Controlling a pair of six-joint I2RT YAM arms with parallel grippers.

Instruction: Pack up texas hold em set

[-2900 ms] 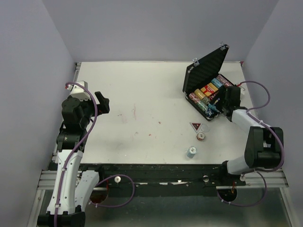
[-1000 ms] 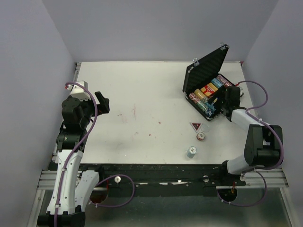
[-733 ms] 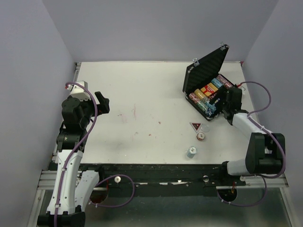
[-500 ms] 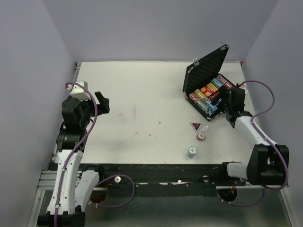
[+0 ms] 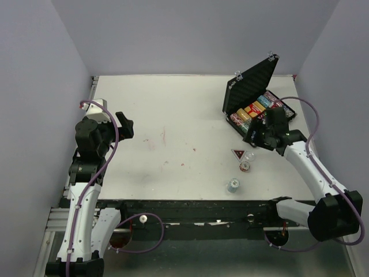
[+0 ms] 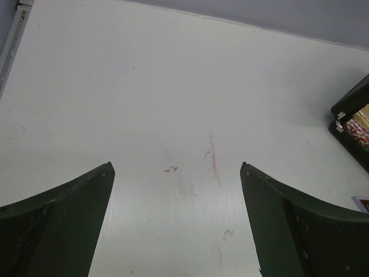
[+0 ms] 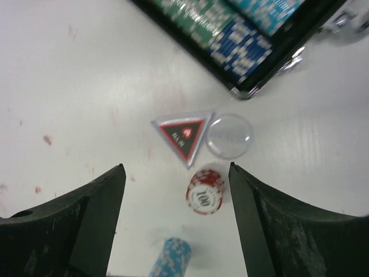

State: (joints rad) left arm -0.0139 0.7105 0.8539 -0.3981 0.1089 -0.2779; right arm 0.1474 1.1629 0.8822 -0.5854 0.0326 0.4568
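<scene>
Right hand (image 5: 252, 138), wide apart and empty, now off the case (image 5: 253, 86), above the triangular marker (image 7: 183, 135).

Robot test cell, laboratory type. A stained white surface (image 5: 173, 115) is enclosed on three sides by plain lilac-grey panels (image 5: 190, 34). A cabled left arm (image 5: 81, 196) and right arm (image 5: 314, 167) are bolted to a metal frame (image 5: 57, 218) at its near edge.

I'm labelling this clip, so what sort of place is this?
Likely a robot test booth: white table, plain grey walls on three sides, two robot arms bolted at its near edge.
</scene>
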